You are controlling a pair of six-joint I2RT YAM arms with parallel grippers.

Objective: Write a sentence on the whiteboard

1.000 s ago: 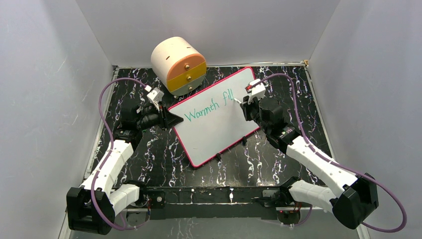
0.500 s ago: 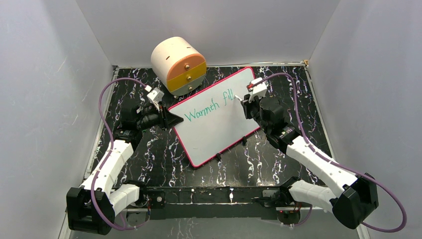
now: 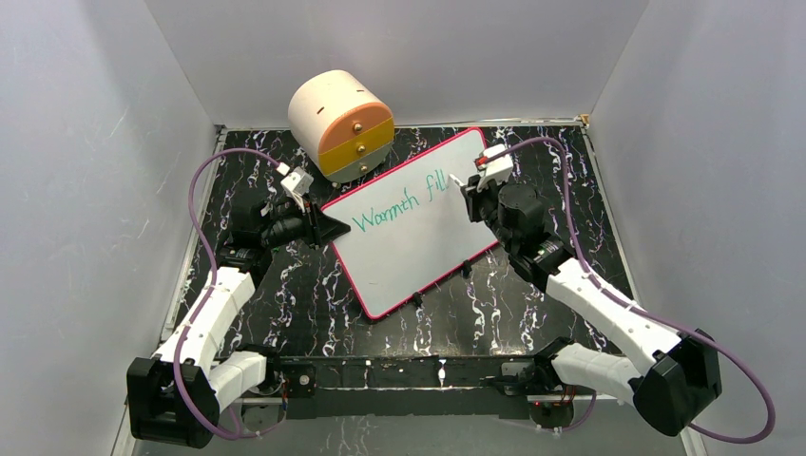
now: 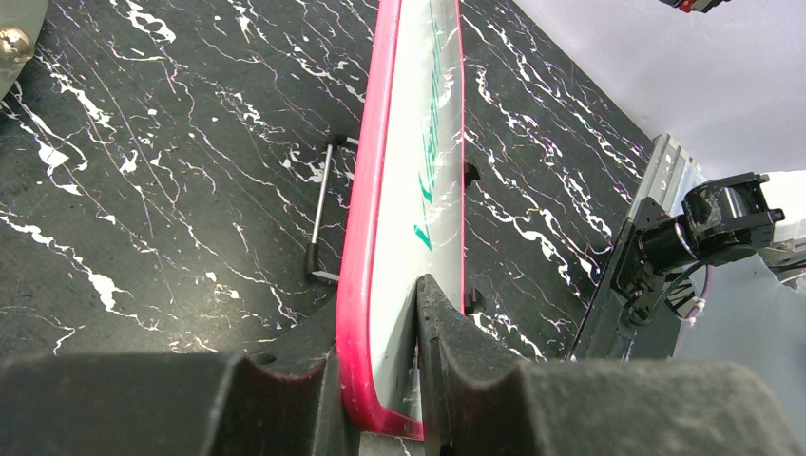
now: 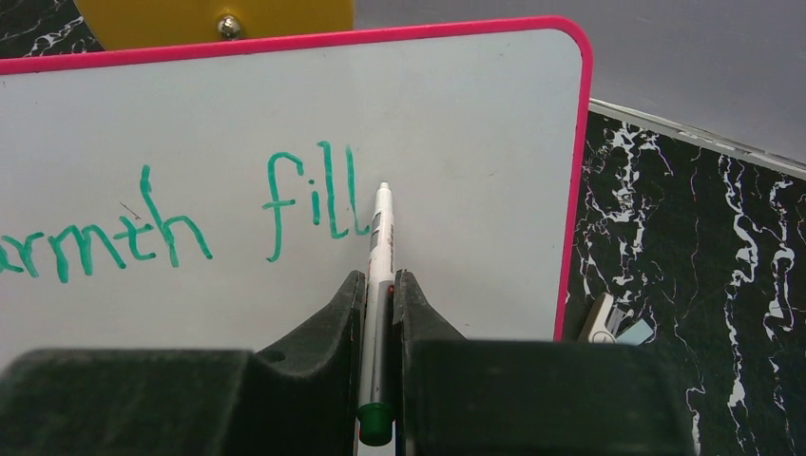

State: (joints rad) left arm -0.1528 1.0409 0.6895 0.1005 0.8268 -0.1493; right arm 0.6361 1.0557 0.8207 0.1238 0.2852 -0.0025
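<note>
Cream cylindrical drawer unit (image 3: 340,123), orange and grey fronts with round knobs, at far edge of black white-veined table (image 3: 285,294), left of centre.

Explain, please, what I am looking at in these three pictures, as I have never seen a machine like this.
These are two robot arms bolted at the near edge of a black marbled table. One picture looks down from above and behind them; the other two come from a camera on each wrist. The left gripper is shut on the edge of the whiteboard, probably to steady it. The right gripper is shut on a marker, its tip beside the green writing, which reads "Warmth fill". Behind the board stands a cream drawer box with orange and grey drawers.
</note>
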